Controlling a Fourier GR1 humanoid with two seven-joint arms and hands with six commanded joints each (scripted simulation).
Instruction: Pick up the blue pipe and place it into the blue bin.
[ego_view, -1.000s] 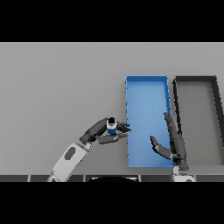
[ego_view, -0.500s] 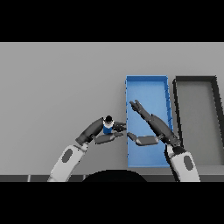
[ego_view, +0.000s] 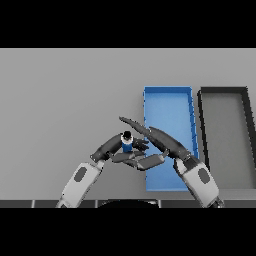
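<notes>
The blue pipe (ego_view: 127, 145), a short tube with a dark ring end facing up, is held just left of the blue bin (ego_view: 169, 107). My left hand (ego_view: 113, 148) comes in from the lower left and its fingers are curled round the pipe. My right hand (ego_view: 164, 141) reaches left across the blue bin to the pipe. Its fingers (ego_view: 134, 124) are straight and pass just behind the pipe, and its thumb (ego_view: 146, 162) stretches out in front of the pipe. The right hand is open and holds nothing.
A black bin (ego_view: 225, 135) stands right of the blue bin, side by side with it. The grey table (ego_view: 65, 95) stretches to the left and behind.
My right hand has swung left from over the blue bin to the pipe, so that fingers and thumb now flank it. My left hand has kept its hold on the pipe in about the same place.
</notes>
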